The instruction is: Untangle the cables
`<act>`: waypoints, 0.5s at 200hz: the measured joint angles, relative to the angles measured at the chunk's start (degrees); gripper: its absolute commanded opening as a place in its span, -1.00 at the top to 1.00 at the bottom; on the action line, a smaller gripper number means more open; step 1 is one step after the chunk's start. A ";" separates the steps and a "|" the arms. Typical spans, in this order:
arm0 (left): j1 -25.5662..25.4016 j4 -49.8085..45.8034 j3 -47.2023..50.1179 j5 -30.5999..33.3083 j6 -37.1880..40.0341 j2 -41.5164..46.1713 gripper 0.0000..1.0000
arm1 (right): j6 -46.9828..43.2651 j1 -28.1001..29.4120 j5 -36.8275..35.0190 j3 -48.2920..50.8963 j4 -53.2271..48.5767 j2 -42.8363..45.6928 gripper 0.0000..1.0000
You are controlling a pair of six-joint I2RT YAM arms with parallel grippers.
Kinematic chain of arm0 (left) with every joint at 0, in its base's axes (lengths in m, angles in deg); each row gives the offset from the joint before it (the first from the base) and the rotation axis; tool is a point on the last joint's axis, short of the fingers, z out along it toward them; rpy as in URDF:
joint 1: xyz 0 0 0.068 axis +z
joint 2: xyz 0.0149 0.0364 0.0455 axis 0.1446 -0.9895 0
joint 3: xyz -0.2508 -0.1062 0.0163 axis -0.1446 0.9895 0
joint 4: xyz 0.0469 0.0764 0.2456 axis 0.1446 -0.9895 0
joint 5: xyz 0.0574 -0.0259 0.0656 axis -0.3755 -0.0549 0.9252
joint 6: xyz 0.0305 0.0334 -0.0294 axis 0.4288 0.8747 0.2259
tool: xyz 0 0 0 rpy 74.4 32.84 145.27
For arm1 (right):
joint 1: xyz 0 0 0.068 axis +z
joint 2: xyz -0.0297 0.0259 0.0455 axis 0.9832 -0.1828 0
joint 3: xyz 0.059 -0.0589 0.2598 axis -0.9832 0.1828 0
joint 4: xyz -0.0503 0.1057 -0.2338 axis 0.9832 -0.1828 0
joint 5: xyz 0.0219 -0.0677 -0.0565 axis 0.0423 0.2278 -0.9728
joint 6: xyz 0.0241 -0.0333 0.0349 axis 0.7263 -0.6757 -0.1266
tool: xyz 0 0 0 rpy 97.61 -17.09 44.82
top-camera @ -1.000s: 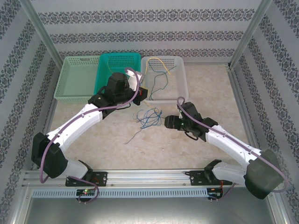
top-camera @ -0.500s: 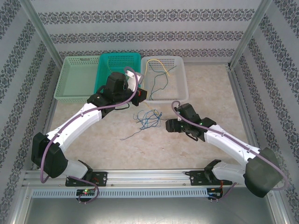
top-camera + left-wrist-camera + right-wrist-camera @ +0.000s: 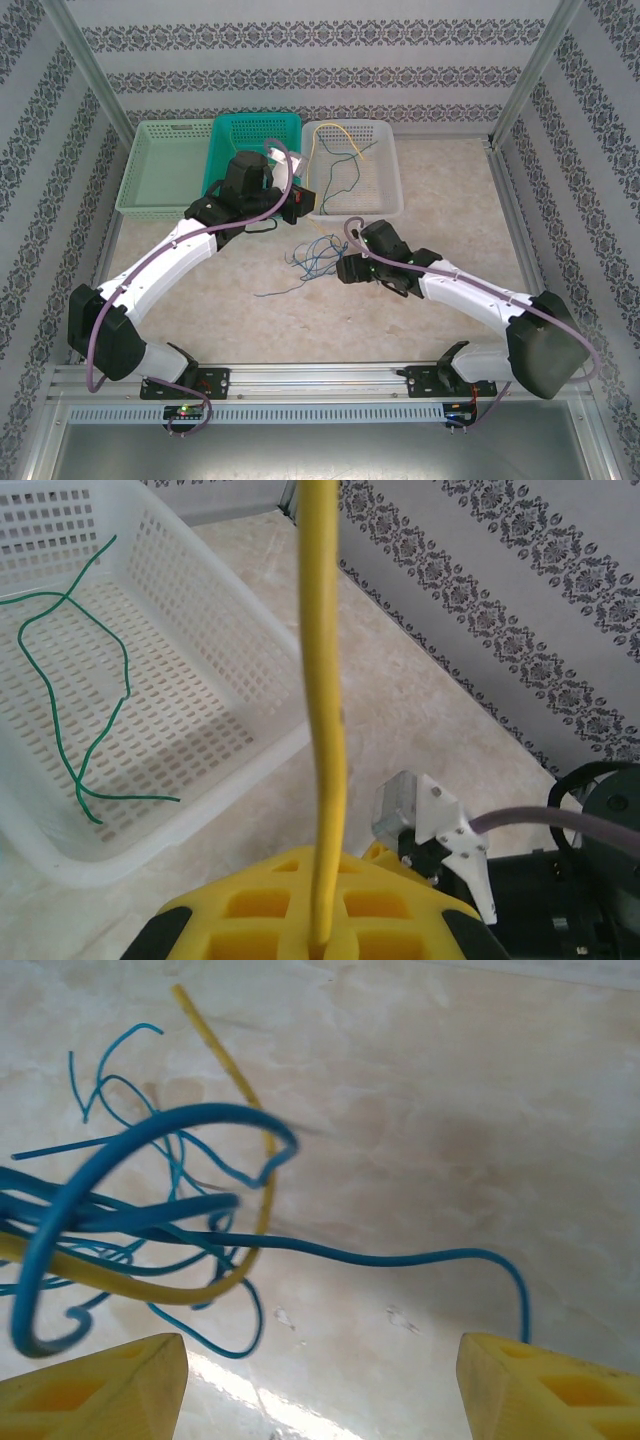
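The right gripper (image 3: 340,270) has slid left to the blue cables (image 3: 316,254) tangled on the table (image 3: 450,210), jaws apart, probably to pin them. The left gripper (image 3: 298,200) is clamped on a yellow cable (image 3: 325,680) (likely drawing it free) beside the white basket (image 3: 396,180), where a green cable (image 3: 60,680) lies. The blue cables cross a yellow strand (image 3: 255,1150).

left hand (image 3: 320,942) pinching yellow cable (image 3: 322,660); green cable (image 3: 126,680) in white basket (image 3: 215,645)
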 measured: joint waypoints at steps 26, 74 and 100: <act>0.46 1.01 0.02 0.09 -2.73 0.00 0.93 | 0.50 1.05 -0.07 -0.09 2.73 -2.82 -0.38; 0.87 6.78 1.16 -0.44 -8.55 0.00 0.94 | 0.81 1.03 -4.02 -1.27 4.74 -8.20 0.81; 1.53 8.33 1.81 -0.79 -10.62 0.11 0.94 | 0.59 0.98 -5.27 -2.62 4.37 -9.90 1.00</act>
